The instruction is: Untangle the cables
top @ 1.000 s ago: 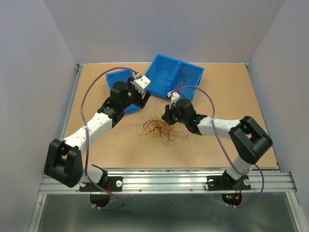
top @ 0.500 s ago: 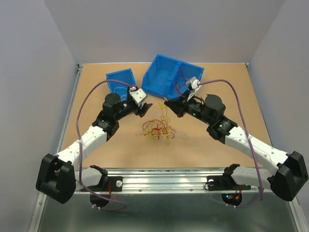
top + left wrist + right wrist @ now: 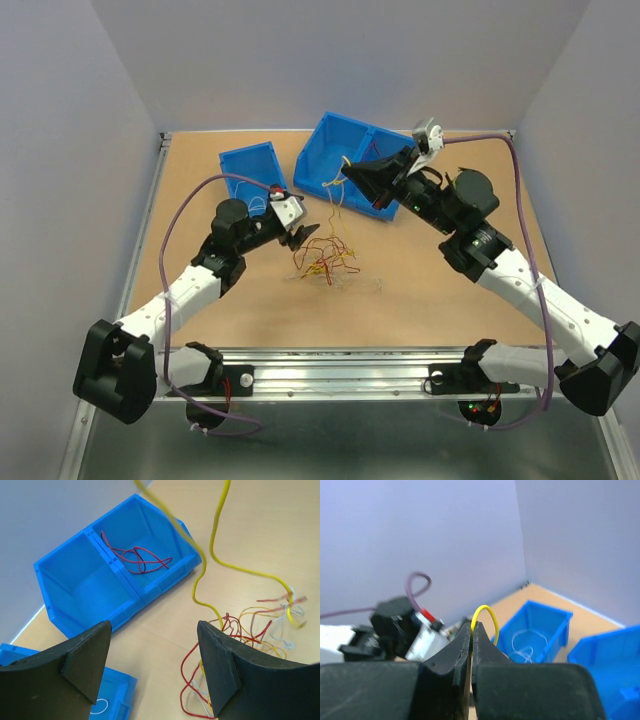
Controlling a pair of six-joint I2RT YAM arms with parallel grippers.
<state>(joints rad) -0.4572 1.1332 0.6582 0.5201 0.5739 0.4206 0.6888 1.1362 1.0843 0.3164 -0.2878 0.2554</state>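
Note:
A tangle of thin yellow, red and white cables (image 3: 325, 262) lies on the table between the arms; it also shows in the left wrist view (image 3: 250, 630). My right gripper (image 3: 348, 171) is raised above the table and shut on a yellow cable (image 3: 487, 615), which hangs from it down to the tangle (image 3: 337, 205). My left gripper (image 3: 303, 232) is open and empty, raised above the table beside the tangle's left edge. The yellow cable (image 3: 210, 555) runs up past its right finger.
A two-compartment blue bin (image 3: 330, 150) stands at the back, with red cables (image 3: 140, 560) in its right compartment. A smaller blue bin (image 3: 240, 165) to its left holds a white cable (image 3: 530, 647). Grey walls surround the table.
My right gripper has risen and moved back towards the large bin, drawing the yellow cable up out of the tangle. My left gripper has moved closer to the tangle's left side.

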